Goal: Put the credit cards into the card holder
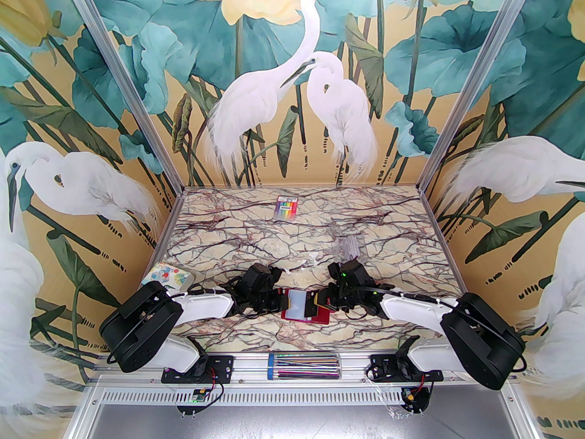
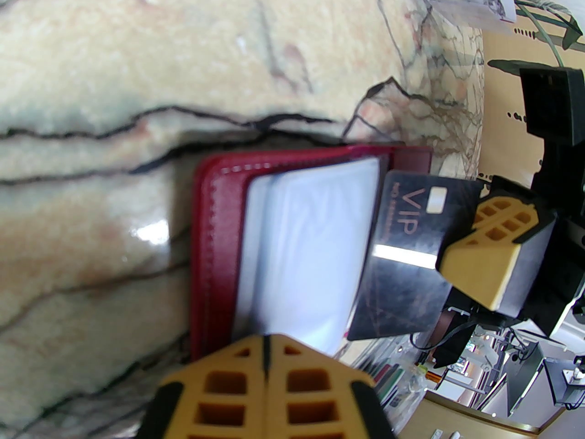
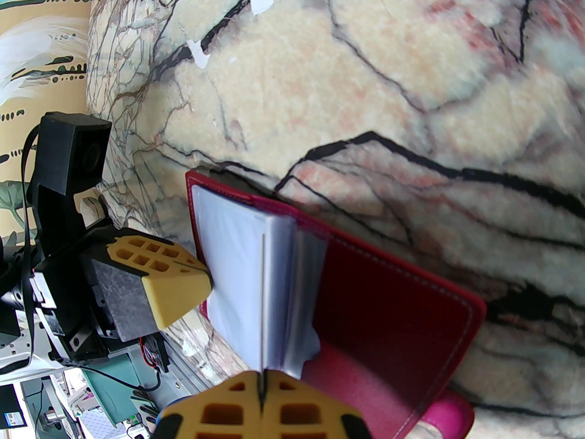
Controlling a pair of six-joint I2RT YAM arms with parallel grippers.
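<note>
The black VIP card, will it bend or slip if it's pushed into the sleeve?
Probably stiff: the VIP card juts flat from the jaws of the right gripper without drooping. Its glossy face shows glare, so it may slip. Edge-on it looks thin, so likely light.

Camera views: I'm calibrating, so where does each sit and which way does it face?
Top external: above and behind, looking down on the marble table; left arm and right arm show.
Left wrist: looks past the left gripper at the card holder; the right gripper grips a VIP card.
Right wrist: looks past the right gripper at the clear sleeves.
Both wrist views share the card holder.
</note>
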